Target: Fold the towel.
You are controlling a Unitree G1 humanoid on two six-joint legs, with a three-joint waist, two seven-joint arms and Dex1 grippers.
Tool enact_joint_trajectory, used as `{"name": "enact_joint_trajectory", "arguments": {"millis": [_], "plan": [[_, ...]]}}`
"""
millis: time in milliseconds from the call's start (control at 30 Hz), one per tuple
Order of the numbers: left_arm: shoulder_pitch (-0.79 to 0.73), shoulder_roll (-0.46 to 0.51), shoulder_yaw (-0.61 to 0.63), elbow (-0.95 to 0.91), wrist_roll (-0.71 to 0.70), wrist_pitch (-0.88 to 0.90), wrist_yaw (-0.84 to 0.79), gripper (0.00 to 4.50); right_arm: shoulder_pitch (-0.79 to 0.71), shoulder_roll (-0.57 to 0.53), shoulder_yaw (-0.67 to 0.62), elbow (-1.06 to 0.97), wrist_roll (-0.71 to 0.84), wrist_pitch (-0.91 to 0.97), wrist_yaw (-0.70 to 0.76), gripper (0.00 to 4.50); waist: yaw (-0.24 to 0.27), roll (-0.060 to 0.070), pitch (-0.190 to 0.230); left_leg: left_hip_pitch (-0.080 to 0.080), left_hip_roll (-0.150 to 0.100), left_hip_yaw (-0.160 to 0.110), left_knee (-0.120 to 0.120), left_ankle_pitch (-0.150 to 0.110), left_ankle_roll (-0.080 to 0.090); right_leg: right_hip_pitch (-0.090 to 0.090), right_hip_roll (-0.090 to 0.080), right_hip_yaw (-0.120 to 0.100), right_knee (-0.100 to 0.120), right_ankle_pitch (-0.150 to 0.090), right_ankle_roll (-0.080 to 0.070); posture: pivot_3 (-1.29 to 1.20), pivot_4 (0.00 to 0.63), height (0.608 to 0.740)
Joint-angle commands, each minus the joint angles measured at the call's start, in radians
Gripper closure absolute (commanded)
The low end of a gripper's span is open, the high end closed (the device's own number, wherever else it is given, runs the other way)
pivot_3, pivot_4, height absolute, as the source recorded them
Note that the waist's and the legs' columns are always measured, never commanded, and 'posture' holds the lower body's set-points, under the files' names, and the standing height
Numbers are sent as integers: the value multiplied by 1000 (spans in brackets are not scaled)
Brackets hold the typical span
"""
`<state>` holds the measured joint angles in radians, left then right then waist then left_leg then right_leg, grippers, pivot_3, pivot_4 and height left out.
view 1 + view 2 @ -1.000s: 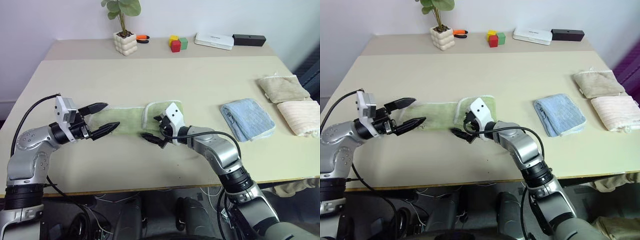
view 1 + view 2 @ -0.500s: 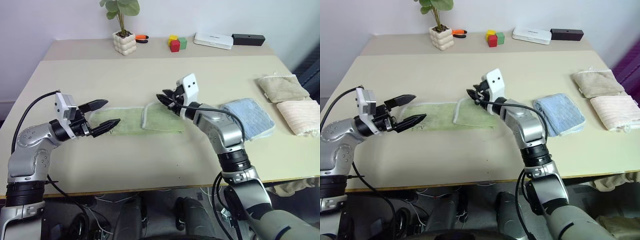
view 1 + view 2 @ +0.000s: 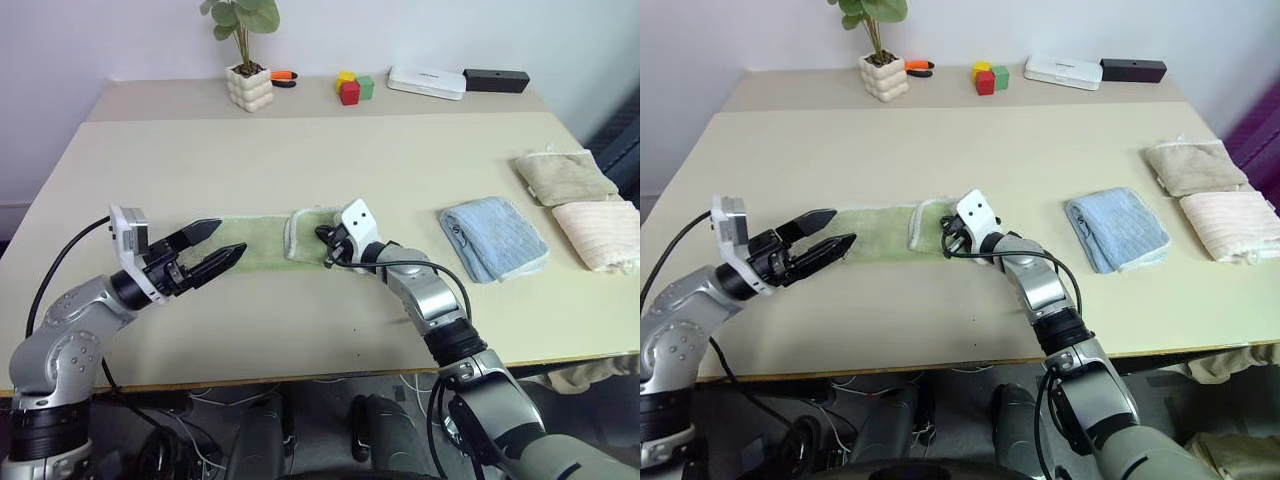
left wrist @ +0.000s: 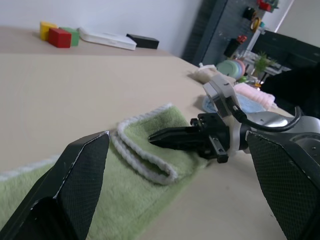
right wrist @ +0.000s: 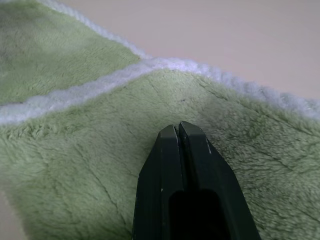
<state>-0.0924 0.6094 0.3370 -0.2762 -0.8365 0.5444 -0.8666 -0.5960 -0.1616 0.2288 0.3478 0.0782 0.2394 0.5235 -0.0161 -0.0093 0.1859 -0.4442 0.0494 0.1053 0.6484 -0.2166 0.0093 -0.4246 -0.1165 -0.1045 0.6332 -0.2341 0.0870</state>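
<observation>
Green terry towel (image 3: 268, 242) with white edging, 1 item, lying as a long strip on the tan table (image 3: 320, 160), right end folded back over itself. Head views: left gripper (image 3: 215, 248) above the strip's left end, jaws spread wide, holding nothing; right gripper (image 3: 327, 247) over the folded end. Left wrist view: right gripper's black fingers (image 4: 172, 136) pressed together above the doubled layer. Right wrist view: jaws fully closed, tips over the pile, nothing visibly pinched.
</observation>
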Motion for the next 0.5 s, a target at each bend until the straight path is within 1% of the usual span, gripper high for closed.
{"name": "enact_joint_trajectory", "arguments": {"millis": [33, 133, 167, 233, 267, 367, 400, 500], "plan": [[3, 15, 27, -47, -25, 11, 13, 0, 11, 17, 0, 19, -4, -14, 16, 4460, 0, 0, 0, 0, 0, 0, 0, 0, 0, 0, 0, 0, 0, 0, 0, 0, 150, 740], [6, 12, 23, -56, -36, 35, 32, 0, 1, 35, -25, 5, 20, -17, 16, 3646, -1, 0, 0, 0, 0, 0, 0, 0, 0, 0, 0, 0, 0, 0, 0, 0, 150, 740], [8, 10, 23, -57, -39, 42, 42, 0, -2, 38, -31, -3, 22, -23, 13, 3232, -2, 0, 0, 0, 0, 0, 0, 0, 0, 0, 0, 0, 0, 0, 0, 0, 150, 740], [7, -6, 40, -55, -53, 58, 89, 0, -5, 42, -53, -34, 49, -19, 31, 2256, -2, 0, 0, 0, 0, 0, 0, 0, 0, 0, 0, 0, 0, 0, 0, 0, 150, 740], [4, -15, 52, -51, -73, 74, 118, 0, -4, 40, -60, -45, 54, -17, 33, 1681, -1, 0, 0, 0, 0, 0, 0, 0, 0, 0, 0, 0, 0, 0, 0, 0, 150, 740], [20, -36, 80, -67, -137, 130, 194, 0, 0, 35, -77, -75, 74, -3, 44, 230, 0, 0, 0, 0, 0, -1, 0, 0, 0, 0, 0, 0, 0, 0, 0, 0, 150, 740], [31, -52, 94, -76, -170, 155, 242, 0, -1, 37, -93, -85, 93, 14, 45, 57, -1, 0, 0, 0, 0, -1, 0, 0, 0, 0, 0, 0, 0, 0, 0, 0, 150, 740], [75, -93, 128, -118, -262, 201, 343, 0, -1, 22, -109, -124, 115, 24, 64, 57, 0, 0, 0, 0, 1, -2, 0, 0, 0, 0, 0, 0, 0, 0, 0, 0, 150, 740]]}}
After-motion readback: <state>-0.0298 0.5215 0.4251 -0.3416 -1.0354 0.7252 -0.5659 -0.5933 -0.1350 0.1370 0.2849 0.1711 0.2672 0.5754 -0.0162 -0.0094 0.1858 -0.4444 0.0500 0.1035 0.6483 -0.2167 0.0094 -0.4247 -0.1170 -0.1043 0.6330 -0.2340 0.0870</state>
